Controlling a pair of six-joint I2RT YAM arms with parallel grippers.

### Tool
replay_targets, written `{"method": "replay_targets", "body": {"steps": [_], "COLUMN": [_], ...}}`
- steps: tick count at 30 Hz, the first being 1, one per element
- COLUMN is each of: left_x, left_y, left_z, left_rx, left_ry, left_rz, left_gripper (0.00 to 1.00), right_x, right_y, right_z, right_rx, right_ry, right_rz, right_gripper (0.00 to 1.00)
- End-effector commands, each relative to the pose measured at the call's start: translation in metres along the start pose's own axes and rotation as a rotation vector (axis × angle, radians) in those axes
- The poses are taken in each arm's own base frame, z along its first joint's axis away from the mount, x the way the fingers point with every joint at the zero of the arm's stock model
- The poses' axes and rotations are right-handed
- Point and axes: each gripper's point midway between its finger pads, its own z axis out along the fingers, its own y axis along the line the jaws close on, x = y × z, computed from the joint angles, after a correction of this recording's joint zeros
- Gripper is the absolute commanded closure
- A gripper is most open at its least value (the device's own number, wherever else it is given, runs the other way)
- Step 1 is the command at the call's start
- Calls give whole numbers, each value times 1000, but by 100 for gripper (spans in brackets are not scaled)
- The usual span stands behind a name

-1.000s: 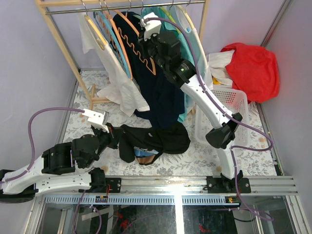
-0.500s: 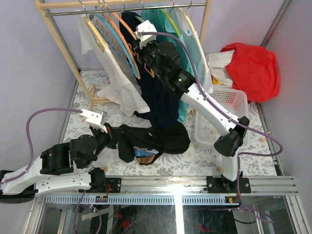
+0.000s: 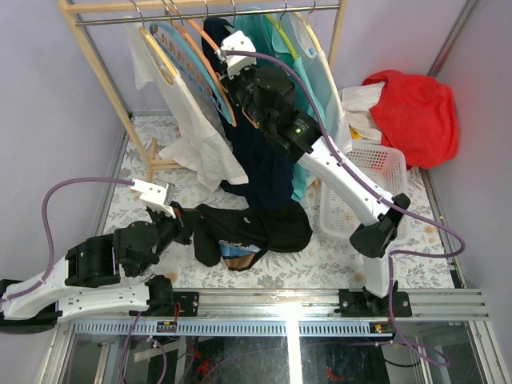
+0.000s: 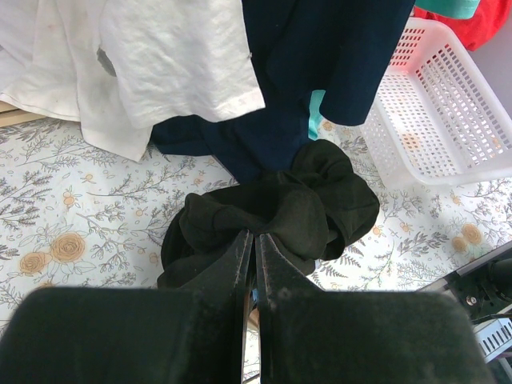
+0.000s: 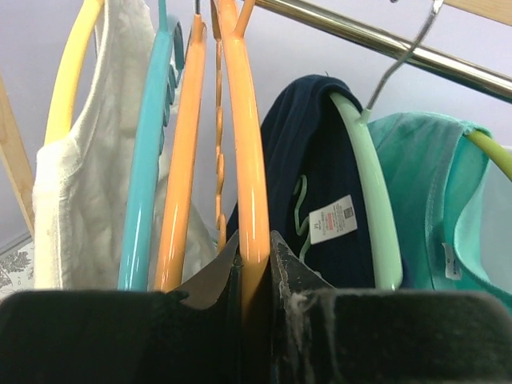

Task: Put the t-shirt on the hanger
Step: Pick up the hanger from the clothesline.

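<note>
As right jaws clamp hanger (image 5: 250, 176), arm (image 3: 336, 170) upstretched (bent-elbowed)

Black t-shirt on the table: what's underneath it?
Around the t-shirt the flowered table cover shows; a blue and brown patch of the shirt's print peeks out at the near edge. Whatever lies beneath the bunched cloth is covered.

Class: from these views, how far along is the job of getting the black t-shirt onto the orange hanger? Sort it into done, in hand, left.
Done: the grip on the hanger is made. In hand: the right gripper is shut on the orange hanger up at the rack; the left gripper is shut, empty, above the crumpled t-shirt on the table. Left: bringing the two together, as the shirt is not on the hanger yet.
</note>
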Motion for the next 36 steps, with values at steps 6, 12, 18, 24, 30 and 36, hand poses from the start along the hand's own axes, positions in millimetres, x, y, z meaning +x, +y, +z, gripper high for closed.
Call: {"method": "replay_targets", "body": {"steps": [6, 12, 18, 24, 30, 36], "left_x": [-12, -12, -11, -8, -2, 7], "left_y": [-3, -3, -3, -1, 2, 2], "left_z": [-2, -1, -1, 1, 5, 11], "left_rx": [8, 6, 0, -21, -52, -98], "left_ry": [-34, -34, -29, -17, 7, 60], "left_rz": [-54, -54, -47, -35, -10, 43], "left_gripper": [100, 100, 100, 100, 100, 100], "right_x": [-49, -32, -17, -14, 1, 24], "right_y": [-36, -31, -28, -35, -56, -64], "right_z": [-39, -53, -84, -143, -220, -308], "right_rx": [84, 50, 2, -55, -56, -107], "right_ry": [-40, 3, 11, -18, 28, 104], "right_rz": [109, 115, 121, 167, 209, 324], "right_gripper": [100, 100, 100, 100, 100, 100]}}
